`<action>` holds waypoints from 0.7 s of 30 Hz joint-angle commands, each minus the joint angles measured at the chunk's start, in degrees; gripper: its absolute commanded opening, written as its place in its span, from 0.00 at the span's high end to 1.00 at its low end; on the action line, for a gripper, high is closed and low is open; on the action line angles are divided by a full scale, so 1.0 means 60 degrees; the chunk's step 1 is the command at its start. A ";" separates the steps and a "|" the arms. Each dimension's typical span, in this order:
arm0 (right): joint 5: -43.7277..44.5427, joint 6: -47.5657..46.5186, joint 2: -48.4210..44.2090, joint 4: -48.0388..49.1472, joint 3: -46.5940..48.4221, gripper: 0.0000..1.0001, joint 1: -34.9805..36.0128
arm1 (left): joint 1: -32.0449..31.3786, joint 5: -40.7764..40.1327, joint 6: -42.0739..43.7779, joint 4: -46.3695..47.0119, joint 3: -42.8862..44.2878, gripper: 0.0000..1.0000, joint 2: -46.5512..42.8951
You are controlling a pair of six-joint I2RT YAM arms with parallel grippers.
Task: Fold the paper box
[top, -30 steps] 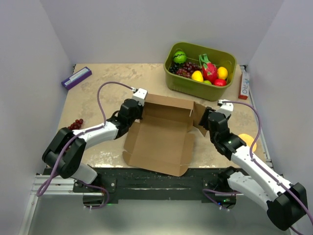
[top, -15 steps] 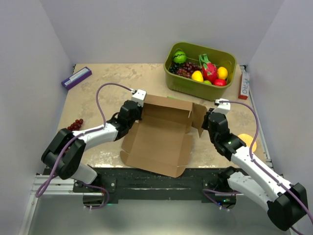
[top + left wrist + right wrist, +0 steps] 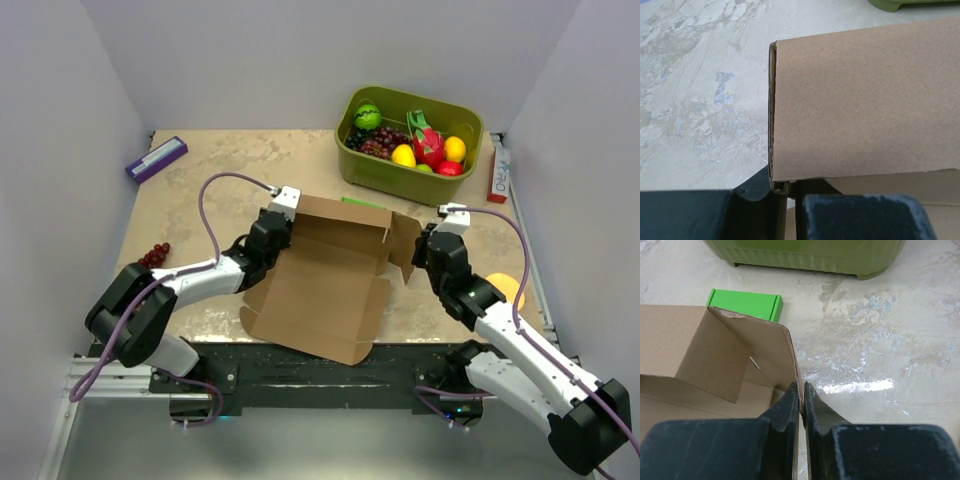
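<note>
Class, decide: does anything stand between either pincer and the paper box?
Nothing visible does. The left pincer is shut on the paper box at its left wall, and the right pincer is shut on its right wall.

From above, the paper box (image 3: 315, 290) hides all but a sliver of the small green box (image 3: 366, 202), the right arm (image 3: 510, 335) covers part of an orange fruit (image 3: 510, 288), and both wrist views cut off the olive bin (image 3: 810, 257) at the top edge.
</note>
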 commanded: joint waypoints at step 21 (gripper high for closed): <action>0.0577 0.0191 -0.0169 0.0026 0.0367 0.86 -0.0151 | 0.0448 0.2159 -0.0667 0.0850 -0.1870 0.27 -0.1549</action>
